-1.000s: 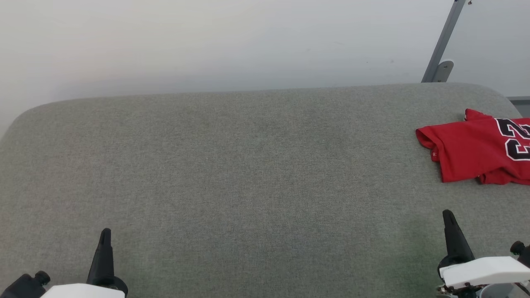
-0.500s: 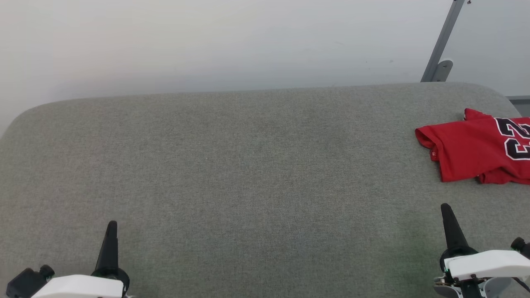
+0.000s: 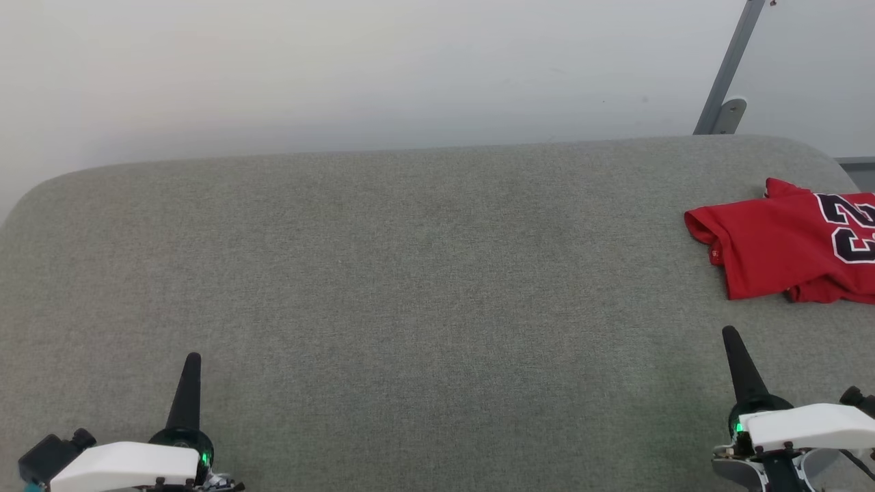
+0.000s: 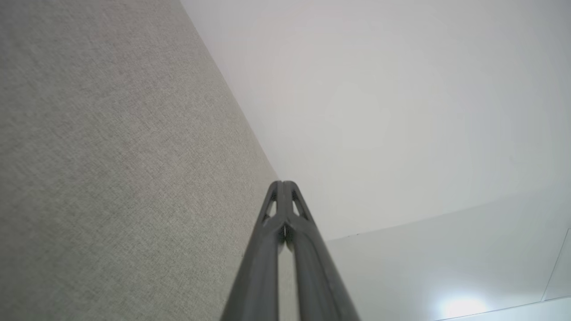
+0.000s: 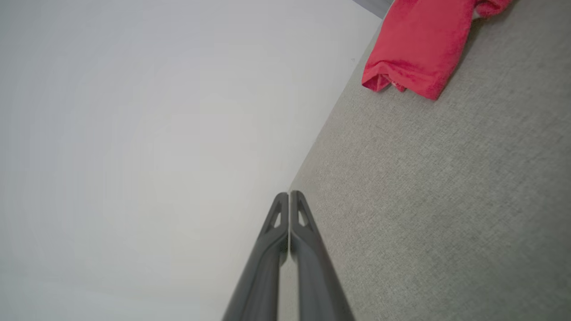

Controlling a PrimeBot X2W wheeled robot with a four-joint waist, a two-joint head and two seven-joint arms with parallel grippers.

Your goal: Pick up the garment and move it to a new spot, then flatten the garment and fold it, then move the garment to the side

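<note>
While garment [image 3: 772,246] lies at far-R edge of gray surface [image 3: 410,273] | L fingers [image 4: 261,258] together | R fingers [image 5: 263,267] together

Bright, even, soft light; sharp focus

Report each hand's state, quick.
Left hand: shut, holding nothing.
Right hand: shut, holding nothing; the garment lies apart from it.

Grey fabric table [image 3: 410,273], pale wall [image 3: 342,61], metal bracket [image 3: 728,75]
</note>
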